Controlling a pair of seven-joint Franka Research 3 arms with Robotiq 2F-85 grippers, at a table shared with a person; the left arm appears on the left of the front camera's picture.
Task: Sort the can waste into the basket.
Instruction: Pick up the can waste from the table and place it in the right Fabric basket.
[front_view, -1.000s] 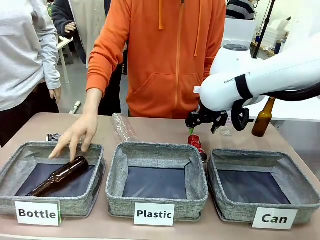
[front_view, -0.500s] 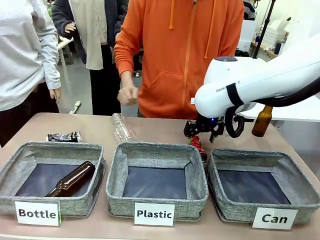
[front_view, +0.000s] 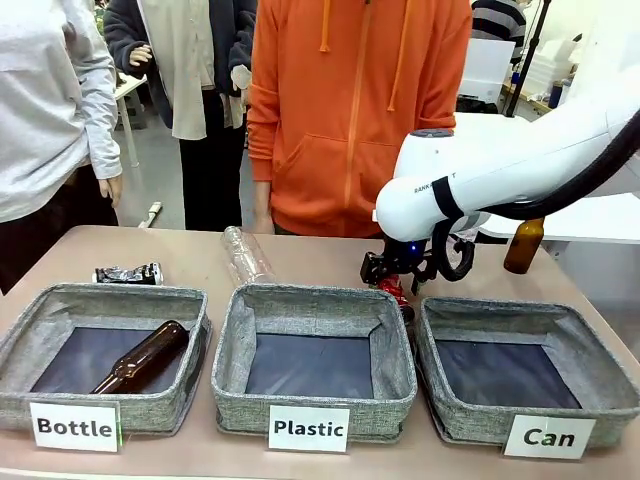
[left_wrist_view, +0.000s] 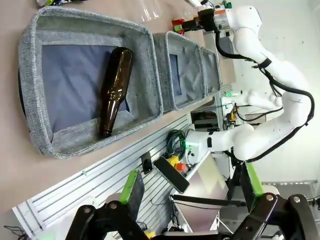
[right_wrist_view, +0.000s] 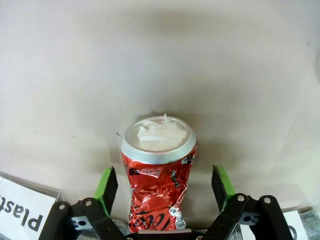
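Right fingers (right_wrist_view: 106, 181) spread, one each side of red can (right_wrist_view: 159, 170); pads not touching it as far as we see. Can on table (right_wrist_view: 225, 75), just behind gap between Plastic basket (front_view: 312, 305) and Can basket (front_view: 520, 312). Silver can (front_view: 127, 273) lies well apart, on table behind Bottle basket (front_view: 100, 296). Brown bottle (front_view: 135, 357) lies inside Bottle basket. Left fingers (left_wrist_view: 132, 186) also spread; we see nothing between them.
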